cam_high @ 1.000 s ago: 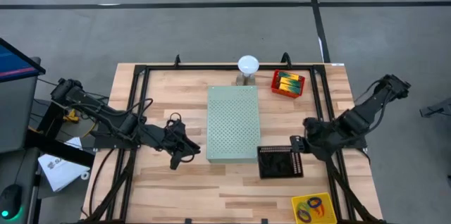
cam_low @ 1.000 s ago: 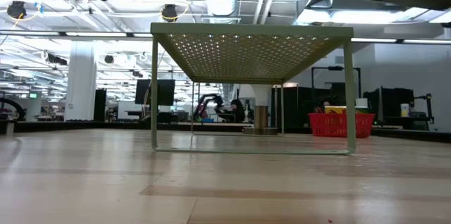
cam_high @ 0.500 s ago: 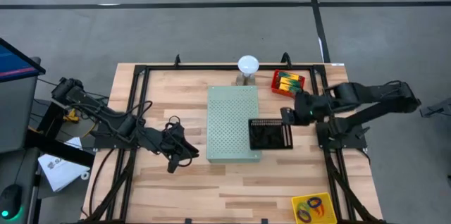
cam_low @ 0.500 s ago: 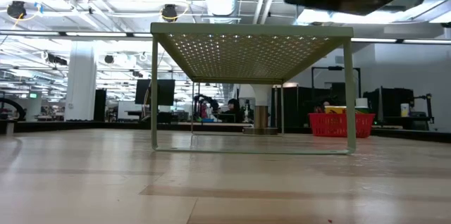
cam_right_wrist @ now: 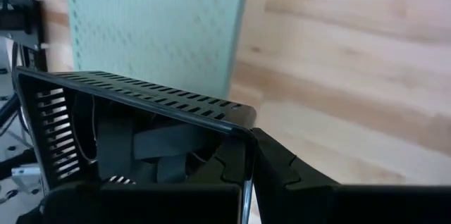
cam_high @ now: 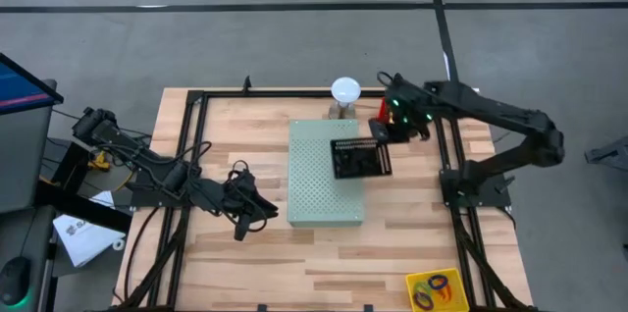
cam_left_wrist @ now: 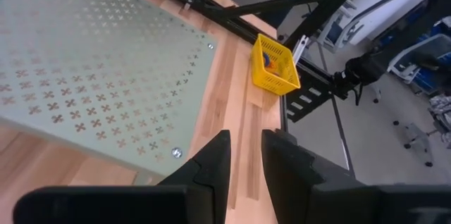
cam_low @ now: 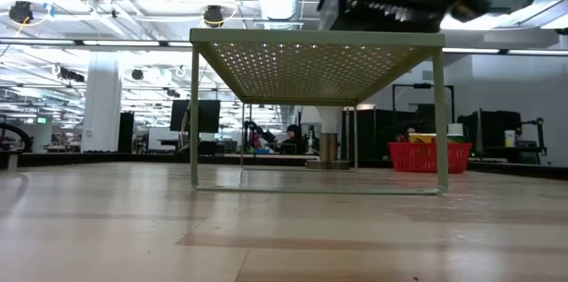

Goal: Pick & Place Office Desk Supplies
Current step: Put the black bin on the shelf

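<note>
My right gripper (cam_high: 379, 139) is shut on a black slotted basket (cam_high: 359, 159) and holds it in the air over the far right part of the pale-green perforated board (cam_high: 319, 180). In the low view the basket (cam_low: 387, 2) hangs just above the board's top. A yellow basket (cam_high: 435, 289) with coloured band loops rests on the table's near right corner. My left gripper (cam_high: 245, 211) hovers left of the board, its fingers (cam_left_wrist: 211, 170) a narrow gap apart with nothing between them. My right gripper pinches the black basket's side wall at a top corner (cam_right_wrist: 242, 127), one finger (cam_right_wrist: 229, 164) inside the basket and one outside. The fingers slant down from the table's far right. The basket is lifted clear of the board, roughly level.
A red basket (cam_high: 402, 119) with yellow-green items stands at the far right, partly under my right arm. A white round dome (cam_high: 344, 88) on a grey stand sits behind the board. A black frame (cam_high: 196, 135) runs around the table top.
My right gripper has carried the black basket from the table's near right toward the far edge and a little left and up, so the basket now hangs over the board's far right part. The basket has kept nearly the same heading. The hold stays shut.
</note>
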